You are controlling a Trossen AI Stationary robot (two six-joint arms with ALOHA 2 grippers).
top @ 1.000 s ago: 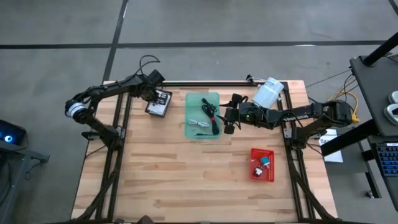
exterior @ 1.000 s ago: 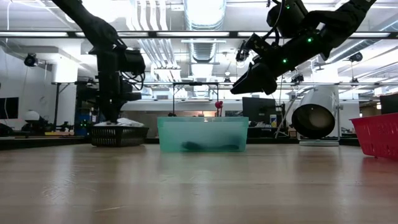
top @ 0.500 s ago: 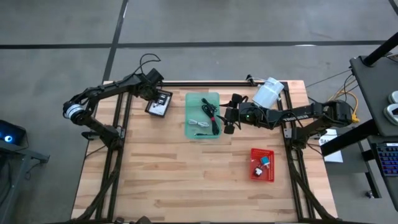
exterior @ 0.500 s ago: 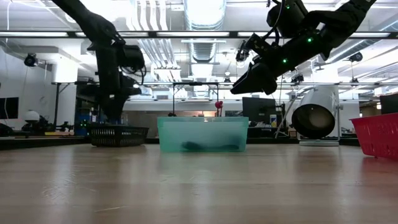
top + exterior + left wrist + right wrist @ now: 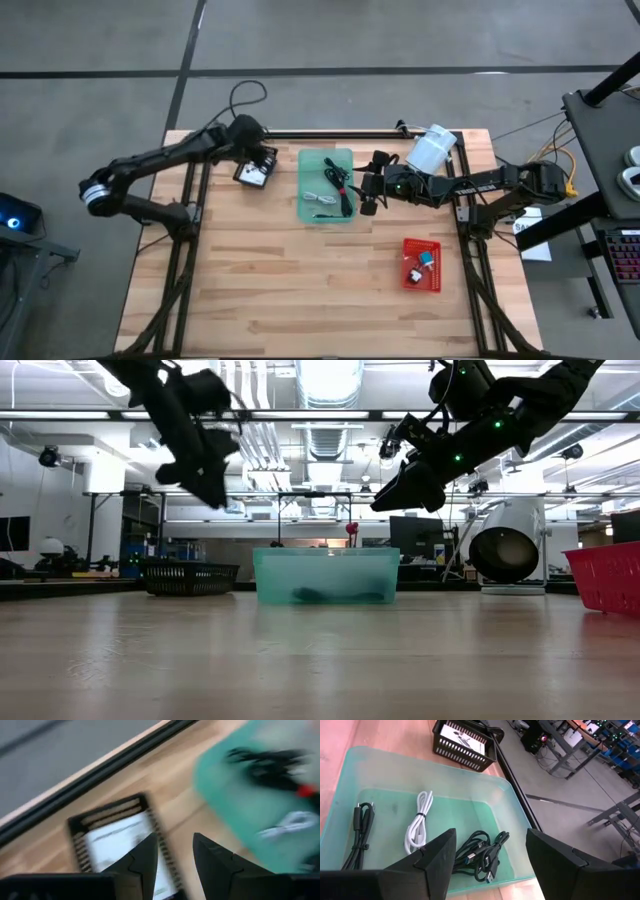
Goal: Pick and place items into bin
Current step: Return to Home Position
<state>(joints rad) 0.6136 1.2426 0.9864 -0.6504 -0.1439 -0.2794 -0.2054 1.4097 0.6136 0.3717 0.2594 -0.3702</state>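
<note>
My left gripper (image 5: 250, 140) (image 5: 215, 495) hangs open and empty above the black basket (image 5: 256, 168) (image 5: 190, 575), tilted. In the left wrist view my left gripper (image 5: 175, 850) looks down on a white packet (image 5: 120, 842) lying in that basket. The green bin (image 5: 326, 153) (image 5: 326, 575) holds black coiled cables (image 5: 482, 852) (image 5: 340, 185) and a pale cable (image 5: 419, 820) on its floor. My right gripper (image 5: 366, 200) (image 5: 385, 500) (image 5: 490, 855) hovers wide open above the bin's right side, holding nothing.
A red basket (image 5: 408, 243) (image 5: 605, 575) with small things sits toward the table's near right. The large white cylinder (image 5: 432, 150) (image 5: 510, 550) lies at the far right corner. A black rail runs along the far edge. Bare wood fills the near half.
My left gripper has risen from down at the black basket to well above it and has tipped toward the green bin; its arm's elbow swung out toward the table's left. A white packet that showed at the basket's rim has dropped below it.
</note>
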